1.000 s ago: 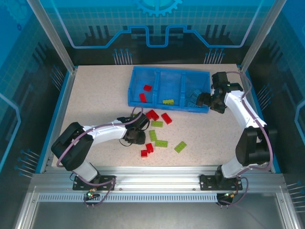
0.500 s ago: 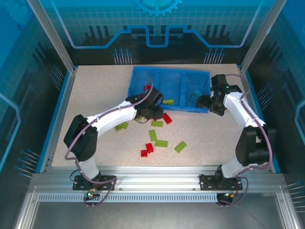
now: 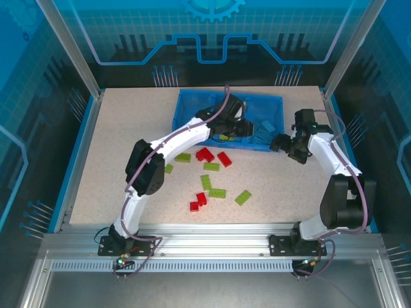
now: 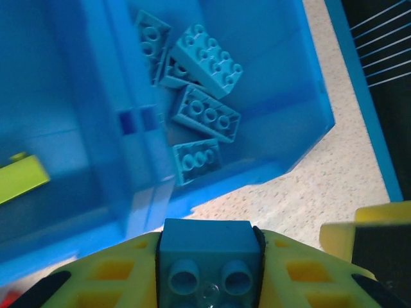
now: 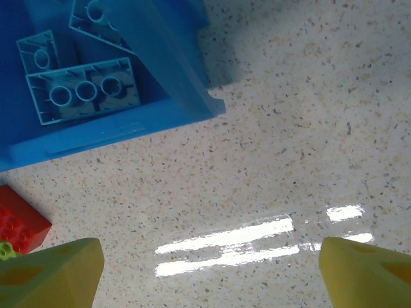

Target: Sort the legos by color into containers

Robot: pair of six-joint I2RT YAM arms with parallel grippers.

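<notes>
Left wrist: L gripper (image 4: 207, 285) holds blue lego (image 4: 207, 249) at tray (image 4: 286, 144)

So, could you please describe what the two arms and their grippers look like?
The left arm and right arm have white links, black joints and a purple cable alongside. The left gripper and right gripper have yellow fingers with recessed pockets.

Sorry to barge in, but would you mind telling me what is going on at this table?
Two robot arms are sorting bricks by colour into a blue tray. The left gripper, shut on a light blue brick, hangs over the tray by the right compartment, where other light blue bricks lie. The right gripper is open above the table beside the tray's right end. Red bricks and green bricks lie unsorted on the table.
</notes>
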